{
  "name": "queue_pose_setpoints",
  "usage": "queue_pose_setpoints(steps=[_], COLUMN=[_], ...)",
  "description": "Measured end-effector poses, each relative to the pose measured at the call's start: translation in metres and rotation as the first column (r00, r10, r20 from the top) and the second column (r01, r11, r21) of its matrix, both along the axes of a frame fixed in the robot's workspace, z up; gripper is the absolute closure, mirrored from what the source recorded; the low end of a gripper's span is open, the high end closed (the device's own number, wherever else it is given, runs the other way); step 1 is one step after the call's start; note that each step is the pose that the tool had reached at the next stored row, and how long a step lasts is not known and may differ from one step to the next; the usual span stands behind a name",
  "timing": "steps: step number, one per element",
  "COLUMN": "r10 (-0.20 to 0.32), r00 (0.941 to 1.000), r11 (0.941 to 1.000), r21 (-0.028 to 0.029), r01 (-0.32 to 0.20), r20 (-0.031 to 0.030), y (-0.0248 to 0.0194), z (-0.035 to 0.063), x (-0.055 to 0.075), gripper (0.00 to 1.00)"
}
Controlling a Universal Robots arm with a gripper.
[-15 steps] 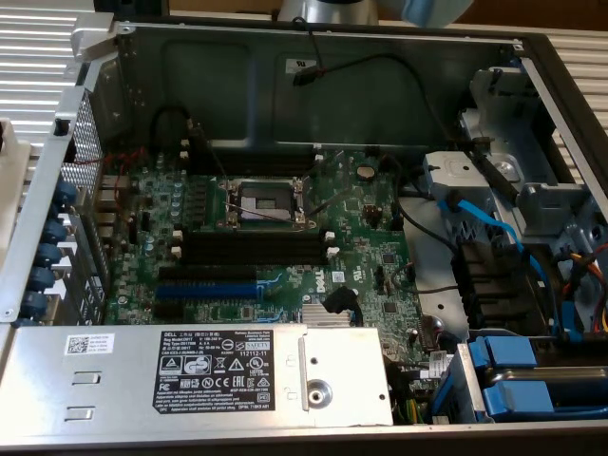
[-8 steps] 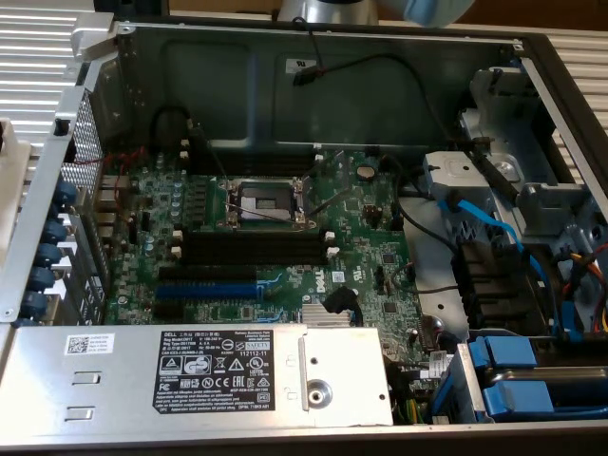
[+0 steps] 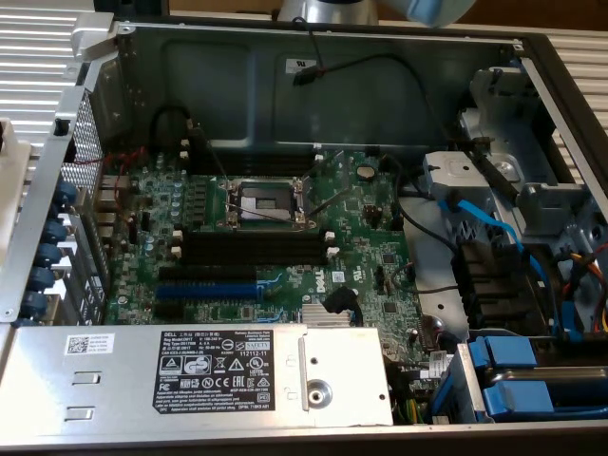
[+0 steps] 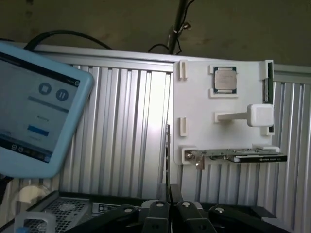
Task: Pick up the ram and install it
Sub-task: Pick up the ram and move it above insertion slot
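The ram (image 4: 268, 97) is the thin stick held edge-on in my gripper, with another standing in the rim of a white holder board (image 4: 194, 97), seen in the wrist view. My gripper (image 4: 168, 194) is well short of that board, its black fingers (image 4: 158, 216) closed on the ram. In the exterior view the open computer case shows the motherboard (image 3: 361, 256), where the long black memory slots (image 3: 256, 249) with white end clips stand bare beside the processor socket (image 3: 261, 201).
The white board also carries a processor chip (image 4: 225, 79) and a graphics card (image 4: 243, 156). A blue-edged touch pendant (image 4: 39, 111) stands close by. Inside the case are a blue expansion slot (image 3: 204, 290), loose cables (image 3: 475, 214), drive bays (image 3: 518, 375) and a labelled power supply (image 3: 190, 370).
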State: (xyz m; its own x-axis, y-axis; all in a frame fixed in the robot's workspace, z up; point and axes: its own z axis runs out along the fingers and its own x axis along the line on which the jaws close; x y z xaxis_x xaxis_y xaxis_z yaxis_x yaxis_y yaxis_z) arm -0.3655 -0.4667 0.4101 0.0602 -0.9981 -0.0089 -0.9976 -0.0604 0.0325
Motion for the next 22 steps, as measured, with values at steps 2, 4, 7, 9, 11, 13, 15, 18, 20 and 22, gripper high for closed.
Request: queue_pose_setpoints(steps=[2, 4, 7, 9, 11, 13, 15, 18, 20, 22], r10=[0.000, 0.000, 0.000, 0.000, 0.000, 0.000, 0.000, 0.000, 0.000, 0.000], r00=[1.0000, 1.0000, 1.0000, 1.0000, 1.0000, 1.0000, 1.0000, 1.0000, 1.0000, 1.0000], r11=[1.0000, 1.0000, 1.0000, 1.0000, 1.0000, 1.0000, 1.0000, 1.0000, 1.0000, 1.0000], r21=[0.0001, 0.0000, -0.0001, 0.0000, 0.0000, 0.0000, 0.0000, 0.0001, 0.0000, -0.0001], r01=[0.000, 0.000, 0.000, 0.000, 0.000, 0.000, 0.000, 0.000, 0.000, 0.000], r20=[0.0001, -0.0001, -0.0005, -0.0005, -0.0005, -0.0005, -0.0006, -0.0005, -0.0005, -0.0005], y=[-0.0007, -0.0011, -0.0026, -0.0052, -0.0074, -0.0077, -0.0077, -0.0077, -0.0077, -0.0076], z=[0.0048, 0.0091, 0.0129, 0.0136, 0.0141, 0.0147, 0.0154, 0.0160, 0.0164, 0.0168], x=[0.008, 0.017, 0.030, 0.038, 0.047, 0.056, 0.065, 0.079, 0.088, 0.097], gripper=[0.88, 0.88, 0.88, 0.88, 0.88, 0.88, 0.88, 0.88, 0.88, 0.88])
